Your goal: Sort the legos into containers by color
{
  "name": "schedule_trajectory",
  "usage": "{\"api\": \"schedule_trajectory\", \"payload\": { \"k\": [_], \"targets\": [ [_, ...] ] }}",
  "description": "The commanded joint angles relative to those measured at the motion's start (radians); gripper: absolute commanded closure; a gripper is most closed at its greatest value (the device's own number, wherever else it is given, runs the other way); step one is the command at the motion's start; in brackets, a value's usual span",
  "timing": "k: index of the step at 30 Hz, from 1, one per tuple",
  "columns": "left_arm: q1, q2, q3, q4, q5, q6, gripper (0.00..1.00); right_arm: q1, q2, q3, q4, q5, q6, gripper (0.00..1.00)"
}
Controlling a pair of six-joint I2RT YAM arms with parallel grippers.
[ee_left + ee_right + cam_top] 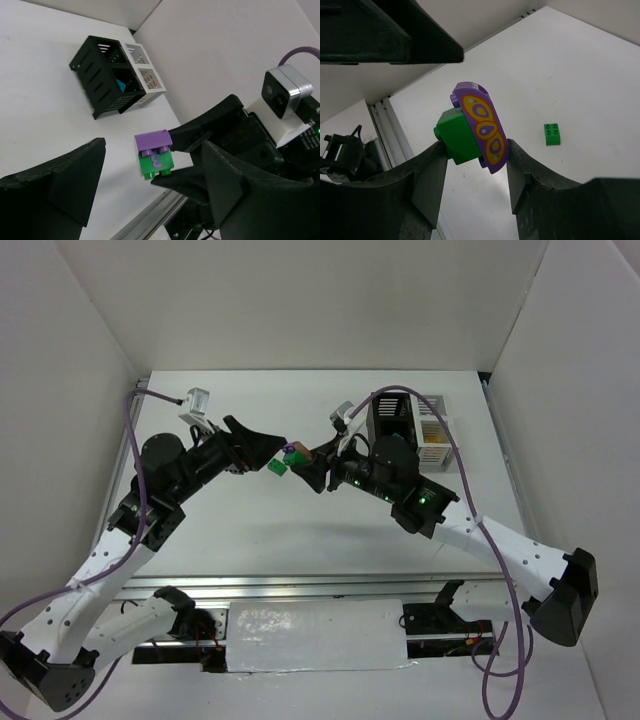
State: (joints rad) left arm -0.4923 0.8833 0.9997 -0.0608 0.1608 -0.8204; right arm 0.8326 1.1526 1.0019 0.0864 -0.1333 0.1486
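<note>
**Right gripper holds a stacked purple and green lego in the air between both arms**

A two-piece lego stack (475, 131) hangs above the table, pinched between the fingertips of the right gripper (476, 146). The stack is a green brick (456, 136) with a curved purple piece (481, 125) fixed to it. The purple piece carries an orange and yellow teardrop pattern. The right gripper's two dark fingers press on opposite sides of the stack, one against the green brick and one against the purple piece.

The left gripper (154, 146) faces the right one, tip to tip. Its fingers are spread wide, one to each side of the stack, and neither touches it.

Below the right gripper's fingers and off to one side, a loose green lego (551, 134) lies flat on the white table (300, 540), studs up.

The containers (111, 75) stand as one block well beyond the left gripper's fingertips, behind the right arm's wrist. The block has two taller black bins (97, 77) with slotted sides and two shorter white bins (145, 75) touching them. A teal lego (121, 86) shows inside one black bin. What the white bins hold cannot be made out.
</note>
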Motion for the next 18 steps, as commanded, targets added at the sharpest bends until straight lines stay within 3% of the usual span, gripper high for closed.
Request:
{"api": "schedule_trajectory", "payload": {
  "k": [1,7,18],
  "targets": [
    [-0.002,0.055,0.037,0.098,0.097,-0.051,0.11,0.046,-0.048,0.004,0.070,0.073,0.014,0.81],
    [-0.006,0.092,0.016,0.116,0.195,-0.052,0.14,0.098,-0.030,0.046,0.043,0.207,0.014,0.81],
    [-0.026,0.143,0.042,0.139,0.305,-0.003,0.27,0.137,-0.004,0.078,0.044,0.285,0.002,0.81]
  ]
}}
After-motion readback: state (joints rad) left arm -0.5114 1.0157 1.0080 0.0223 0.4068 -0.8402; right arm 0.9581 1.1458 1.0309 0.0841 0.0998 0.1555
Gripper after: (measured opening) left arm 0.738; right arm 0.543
